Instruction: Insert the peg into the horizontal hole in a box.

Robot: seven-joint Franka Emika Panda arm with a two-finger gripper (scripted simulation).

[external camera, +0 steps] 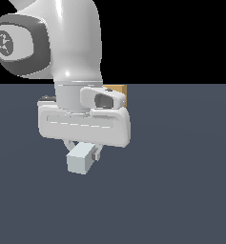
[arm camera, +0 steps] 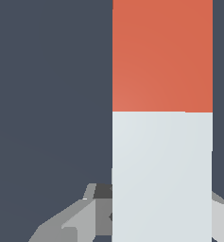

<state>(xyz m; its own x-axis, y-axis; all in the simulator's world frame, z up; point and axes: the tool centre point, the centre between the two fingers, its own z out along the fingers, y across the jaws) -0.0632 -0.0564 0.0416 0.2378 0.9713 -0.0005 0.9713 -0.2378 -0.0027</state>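
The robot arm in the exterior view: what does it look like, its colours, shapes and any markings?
The arm is glossy white and rounded, like thick bent tubing. A dark grey ring caps one joint, framing a white disc with a small dark marking. The gripper hangs from a wide, white, rounded-rectangle body bearing a faint dashed line. Its fingers are small and grey. No cables show.

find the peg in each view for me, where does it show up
Exterior view: only the pale end of the peg shows, poking out beneath the white hand, left of centre, above the dark floor.
Wrist view: the peg fills a broad band, pale near the camera, orange-red farther on, with grey fingers at its side.
Shared landmark: the pale grey-white stretch of the peg held at the hand.
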